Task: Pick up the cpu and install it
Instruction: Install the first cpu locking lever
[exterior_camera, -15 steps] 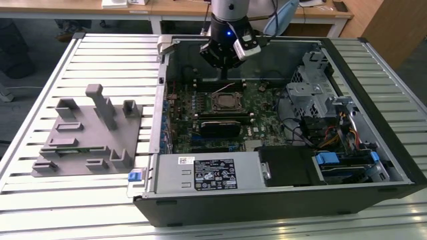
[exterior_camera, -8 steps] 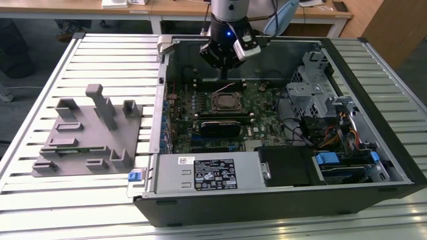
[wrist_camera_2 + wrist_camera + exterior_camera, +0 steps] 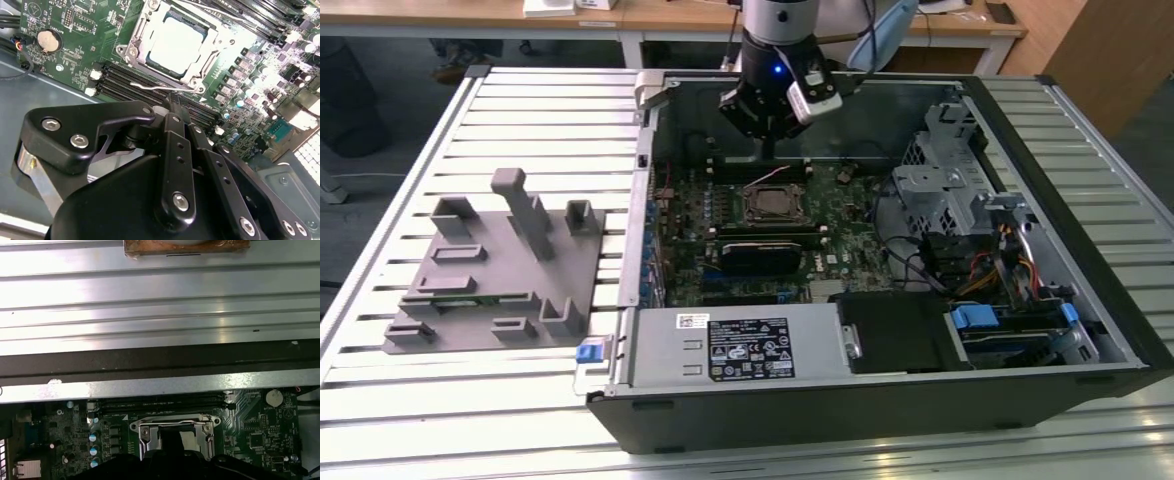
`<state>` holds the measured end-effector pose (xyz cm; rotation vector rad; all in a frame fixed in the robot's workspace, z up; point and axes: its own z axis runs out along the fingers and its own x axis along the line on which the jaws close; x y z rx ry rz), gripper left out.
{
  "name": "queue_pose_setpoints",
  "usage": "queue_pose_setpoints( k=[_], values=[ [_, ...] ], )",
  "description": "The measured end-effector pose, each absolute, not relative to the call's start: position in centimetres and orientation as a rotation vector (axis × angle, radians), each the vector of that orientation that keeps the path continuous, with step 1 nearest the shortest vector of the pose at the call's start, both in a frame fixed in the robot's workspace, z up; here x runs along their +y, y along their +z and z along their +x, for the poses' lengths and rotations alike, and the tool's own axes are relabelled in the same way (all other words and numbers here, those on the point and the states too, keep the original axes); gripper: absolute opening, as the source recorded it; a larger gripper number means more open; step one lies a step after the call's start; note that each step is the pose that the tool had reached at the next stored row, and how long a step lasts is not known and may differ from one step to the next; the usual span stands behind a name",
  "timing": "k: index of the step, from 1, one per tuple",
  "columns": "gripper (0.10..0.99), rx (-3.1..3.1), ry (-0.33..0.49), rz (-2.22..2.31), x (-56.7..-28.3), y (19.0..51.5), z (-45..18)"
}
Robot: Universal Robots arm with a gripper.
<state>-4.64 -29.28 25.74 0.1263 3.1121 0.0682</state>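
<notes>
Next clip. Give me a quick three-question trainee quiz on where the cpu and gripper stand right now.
1. True or false: the cpu sits in the motherboard socket.
2. The gripper is: A) above the motherboard, beside the socket; B) over the grey fixture; C) outside the computer case.
3. What does the gripper carry?

Key: 1 true; 2 A; 3 nothing, its fingers are closed together with nothing between them.

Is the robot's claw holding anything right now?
No. The gripper is shut with nothing between its fingers. The cpu already sits in its socket on the motherboard, apart from the gripper.
</notes>
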Motion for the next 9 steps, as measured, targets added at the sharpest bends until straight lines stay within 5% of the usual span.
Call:
queue_pose_setpoints(
  k=[9],
  values=[
    [0.106, 3.112, 0.114, 0.127, -29.29, 25.64, -4.64]
  ],
)
